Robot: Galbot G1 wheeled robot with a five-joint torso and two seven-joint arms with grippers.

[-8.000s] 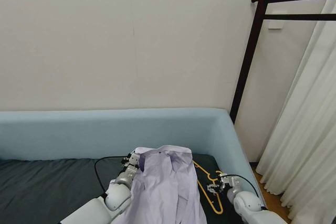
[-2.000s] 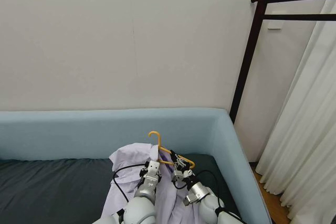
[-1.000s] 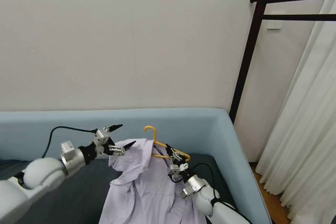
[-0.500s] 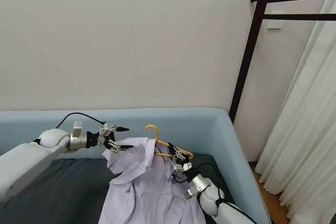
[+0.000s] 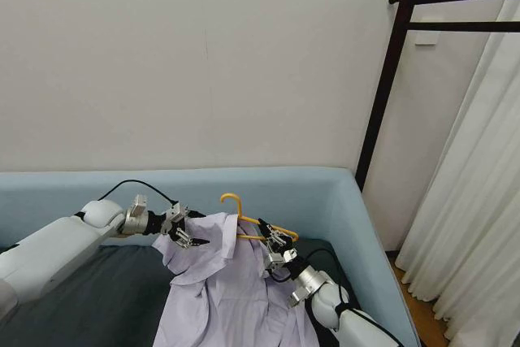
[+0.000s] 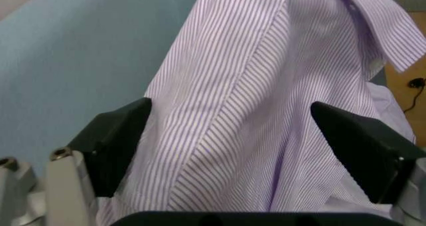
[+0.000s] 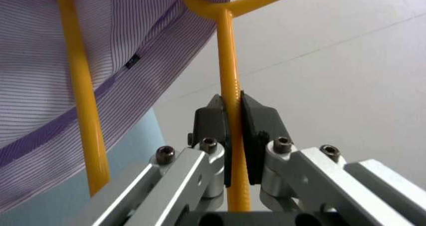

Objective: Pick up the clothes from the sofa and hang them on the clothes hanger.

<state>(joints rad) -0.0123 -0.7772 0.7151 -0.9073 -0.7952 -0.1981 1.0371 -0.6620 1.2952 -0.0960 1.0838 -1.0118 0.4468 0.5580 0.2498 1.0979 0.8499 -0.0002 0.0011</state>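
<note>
The right claw (image 7: 232, 106) pinches the yellow hanger (image 7: 228, 51); a striped purple shirt (image 7: 113, 41) drapes over it, against a pale wall (image 7: 346, 61).

The sofa (image 5: 341, 193) has a light blue backrest along the far side and a light blue arm at the right. Its dark grey seat cushion (image 5: 89, 298) carries the lower part of a lilac striped shirt (image 5: 236, 306), right of centre.

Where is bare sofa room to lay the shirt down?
Free: the dark seat cushion left of the shirt, beneath the left arm. Crowded: the middle, where open left claw straddles the shirt and right claw grips the hanger.
</note>
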